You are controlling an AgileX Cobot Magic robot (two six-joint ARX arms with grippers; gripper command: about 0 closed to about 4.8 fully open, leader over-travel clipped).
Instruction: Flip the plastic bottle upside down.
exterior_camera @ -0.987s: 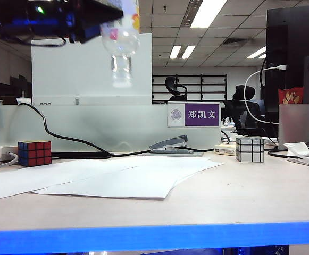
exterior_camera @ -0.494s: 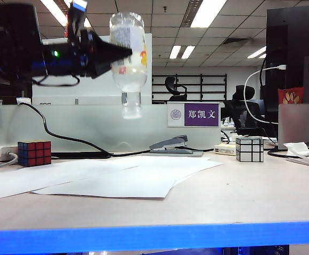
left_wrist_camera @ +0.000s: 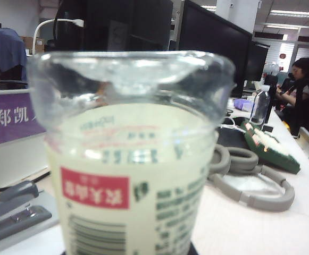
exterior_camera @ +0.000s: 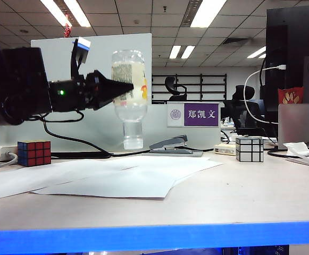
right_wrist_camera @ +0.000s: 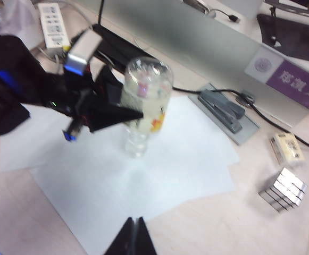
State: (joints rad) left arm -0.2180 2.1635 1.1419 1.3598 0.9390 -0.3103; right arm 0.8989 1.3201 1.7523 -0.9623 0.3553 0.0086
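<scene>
The left claw [exterior_camera: 123, 88] comes in from the left side of the exterior view, its black fingers [right_wrist_camera: 117, 114] clamped across the labelled middle of the small clear plastic bottle with the cream fruit label [exterior_camera: 130, 87]. The bottle is upside down: base up, neck pointing straight down, hanging just above the white paper sheets [exterior_camera: 111, 178] on the pale tabletop [exterior_camera: 250, 191]. From the side I cannot tell whether the neck touches the paper; it looks a little clear of it. In the left wrist view the bottle [left_wrist_camera: 133, 159] fills the picture, its clear base on top and the printing on its label inverted.

The right claw [right_wrist_camera: 134, 226] is closed tight, its two dark fingertips pressed together with nothing between them. It hangs high over the near edge of the paper, looking down on the bottle [right_wrist_camera: 143, 101] and the left claw [right_wrist_camera: 127, 112]; the exterior view does not show it.

Around them: a multicoloured puzzle cube [exterior_camera: 34, 153] to the left by the black cable [exterior_camera: 64, 139], a silver mirror-faced cube [exterior_camera: 249, 149] well off to the right, and a grey stapler [exterior_camera: 171, 145] behind the bottle by the frosted partition with its purple name plate [exterior_camera: 194, 115].
</scene>
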